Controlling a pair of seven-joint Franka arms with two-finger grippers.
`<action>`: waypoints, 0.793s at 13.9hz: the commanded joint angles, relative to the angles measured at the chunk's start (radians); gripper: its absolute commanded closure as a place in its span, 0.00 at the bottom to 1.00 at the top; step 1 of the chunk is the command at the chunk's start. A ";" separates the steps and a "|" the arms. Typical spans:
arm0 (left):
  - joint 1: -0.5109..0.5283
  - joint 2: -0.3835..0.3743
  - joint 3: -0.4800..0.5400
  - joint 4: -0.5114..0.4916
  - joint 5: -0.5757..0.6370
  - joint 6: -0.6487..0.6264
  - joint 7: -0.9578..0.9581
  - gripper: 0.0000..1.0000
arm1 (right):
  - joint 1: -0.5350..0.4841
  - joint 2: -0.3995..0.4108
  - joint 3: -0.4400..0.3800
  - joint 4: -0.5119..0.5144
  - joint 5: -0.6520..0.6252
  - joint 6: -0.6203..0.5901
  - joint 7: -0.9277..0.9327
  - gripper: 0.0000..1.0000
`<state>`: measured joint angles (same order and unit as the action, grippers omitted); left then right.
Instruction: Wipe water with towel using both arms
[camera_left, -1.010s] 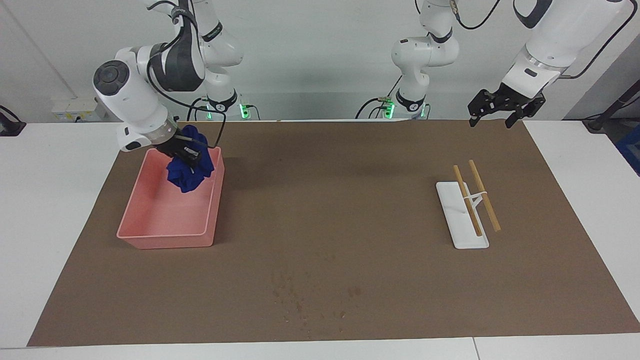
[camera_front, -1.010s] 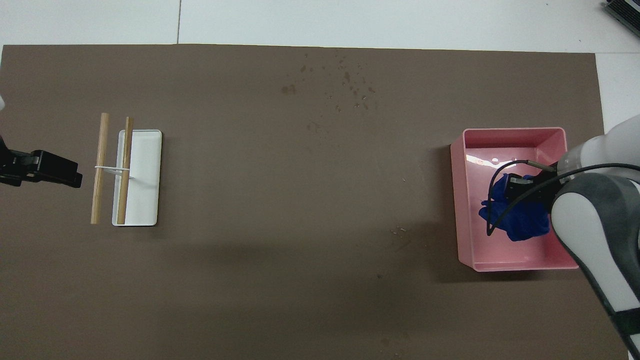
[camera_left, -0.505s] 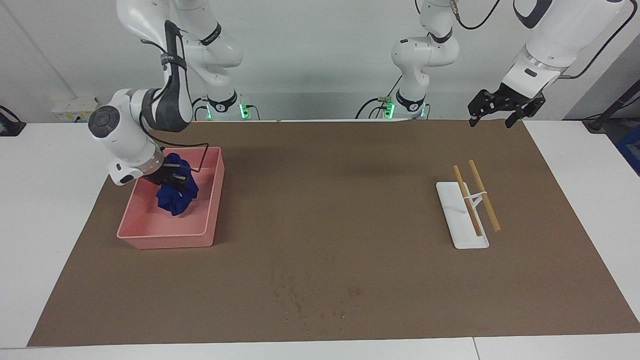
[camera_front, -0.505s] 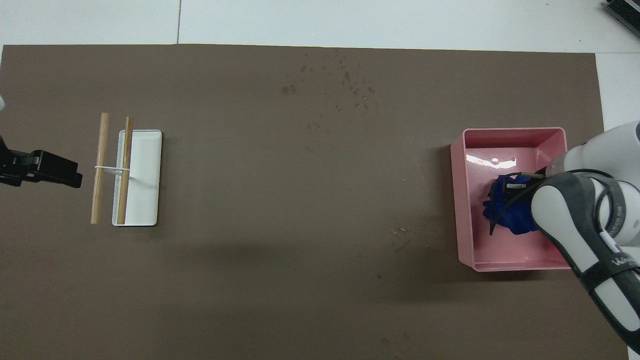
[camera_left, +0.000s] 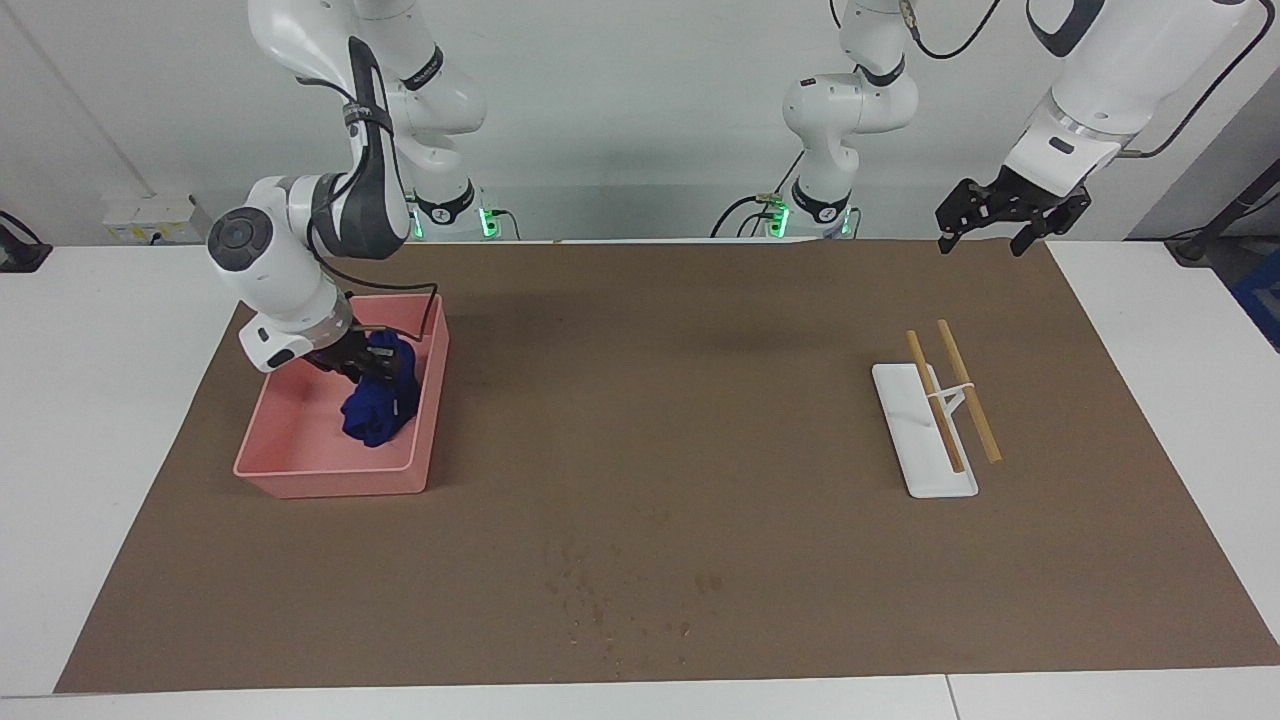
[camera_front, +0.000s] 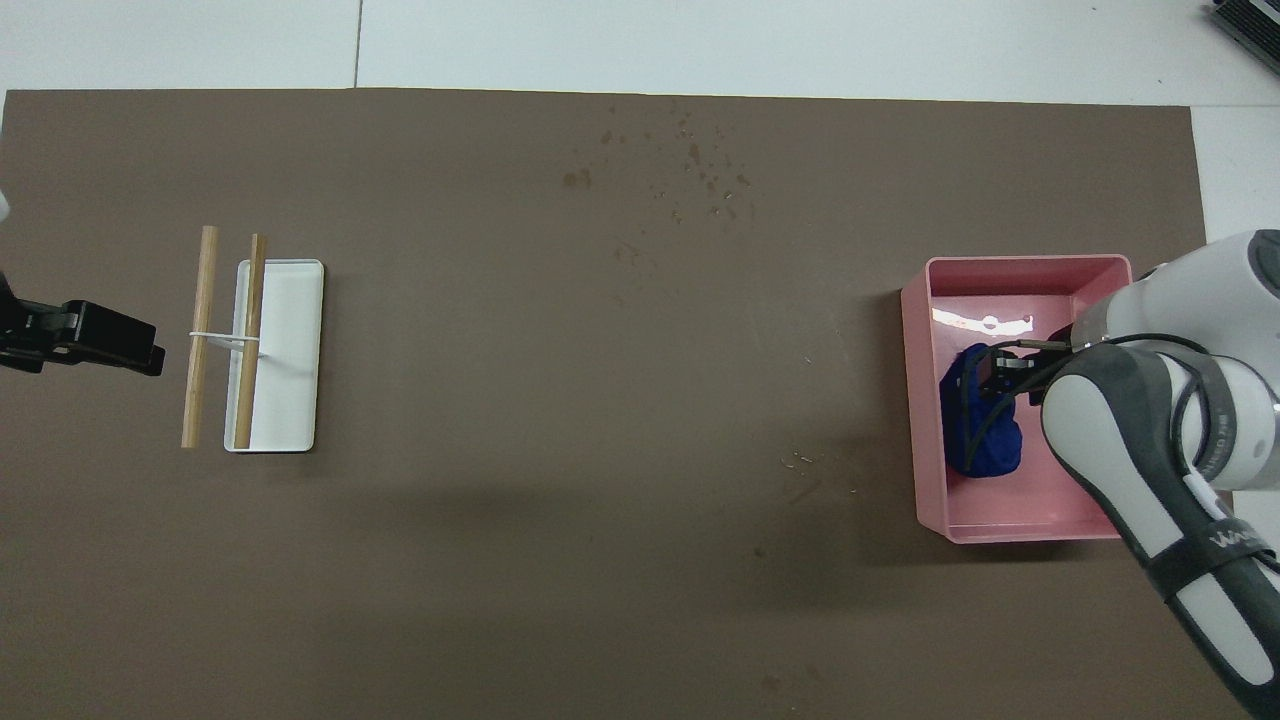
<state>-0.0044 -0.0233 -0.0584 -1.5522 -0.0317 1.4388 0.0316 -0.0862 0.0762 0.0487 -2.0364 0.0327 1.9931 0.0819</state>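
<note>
Right gripper (camera_left: 375, 372) was down in the pink tub (camera_left: 300, 470) at the right arm's end of the mat (camera_left: 660, 400), on the blue towel (camera_left: 372, 412); couldn't tell if its fingers still gripped or had let go. Towel sat in the tub. Left gripper (camera_left: 990, 225) waited open over the middle of the mat's edge at the left arm's end. Water specks (camera_left: 620, 595) lay farther from the robots, mid-mat. White tray (camera_left: 915, 450) with sticks (camera_left: 950, 395) was at the left arm's end.

Mat (camera_left: 700, 420) covers table (camera_left: 110, 420). Tub (camera_left: 300, 480) on mat at right arm's end — towel (camera_left: 375, 410) inside, against wall toward table's middle, right gripper (camera_left: 375, 365) on it. Tray (camera_left: 925, 450) with two sticks (camera_left: 950, 395) across it at left arm's end. Water (camera_left: 610, 600) specks mid-mat, farther from robots than tub and tray. Left gripper (camera_left: 1010, 215) waits over middle of mat's edge at left arm's end.
</note>
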 joint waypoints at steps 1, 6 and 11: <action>0.004 -0.027 -0.001 -0.029 0.012 -0.003 0.008 0.00 | 0.029 -0.029 0.010 0.132 -0.045 -0.117 0.004 0.00; 0.004 -0.029 -0.001 -0.029 0.012 -0.003 0.008 0.00 | 0.045 -0.044 0.010 0.382 -0.077 -0.287 0.004 0.00; 0.004 -0.029 -0.001 -0.029 0.012 -0.003 0.008 0.00 | 0.028 -0.079 -0.001 0.484 -0.073 -0.388 -0.004 0.00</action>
<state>-0.0044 -0.0233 -0.0584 -1.5523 -0.0317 1.4388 0.0316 -0.0456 0.0059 0.0489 -1.5765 -0.0377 1.6397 0.0825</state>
